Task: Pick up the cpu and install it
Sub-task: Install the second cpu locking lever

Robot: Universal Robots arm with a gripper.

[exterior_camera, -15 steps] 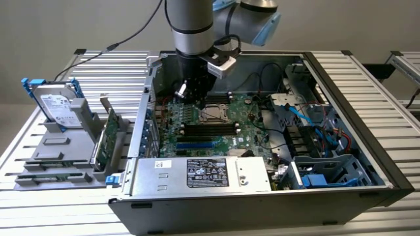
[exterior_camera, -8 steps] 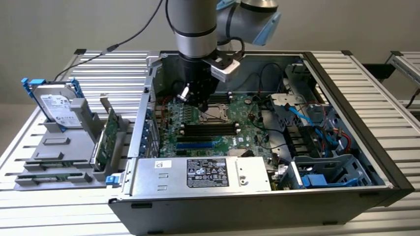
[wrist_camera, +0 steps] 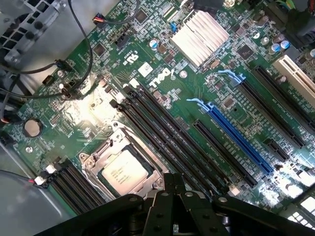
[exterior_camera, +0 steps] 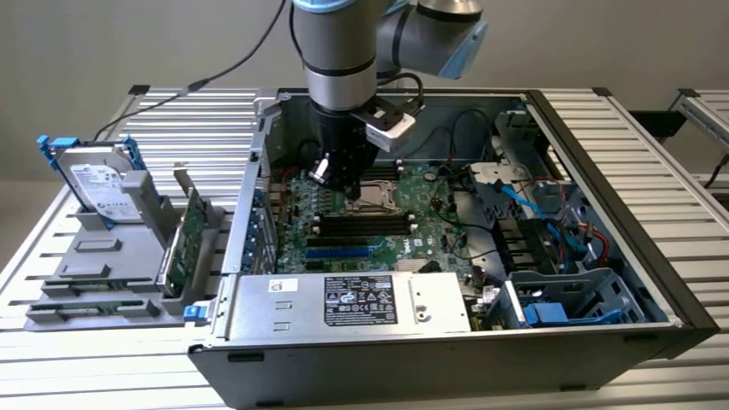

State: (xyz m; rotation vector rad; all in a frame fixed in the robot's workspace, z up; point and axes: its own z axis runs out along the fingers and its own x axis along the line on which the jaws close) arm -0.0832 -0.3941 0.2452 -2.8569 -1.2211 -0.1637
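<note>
Open PC case (exterior_camera: 672, 316) lies on its side on a slatted metal table (exterior_camera: 183, 111), taking up most of the exterior view. Robot arm (exterior_camera: 341, 51) comes down from 12 o'clock into the case. Inside, green motherboard (exterior_camera: 341, 235) fills the floor; PSU (exterior_camera: 347, 303) w/ white label sits at 6 o'clock of the board, blue drive cage (exterior_camera: 575, 303) at 4 o'clock. Outside the case, at 9 o'clock, a grey rack (exterior_camera: 97, 256) holds a hard drive (exterior_camera: 97, 184) standing upright and green cards (exterior_camera: 188, 235) on edge.

Gripper (exterior_camera: 330, 175) hovers low over the board, just at 10 o'clock of the CPU socket (exterior_camera: 374, 195). In the wrist view its black fingers (wrist_camera: 170, 189) look pressed together w/ nothing between them.

The cpu (wrist_camera: 123, 172) sits flat in the socket frame, silver top up, already seated; gripper tip is just beside it, not touching as far as I can tell. Black RAM slots (wrist_camera: 167, 132) run alongside the socket; silver heatsink (wrist_camera: 199, 37) and blue PCIe slot (wrist_camera: 236, 137) lie further across the board.
</note>
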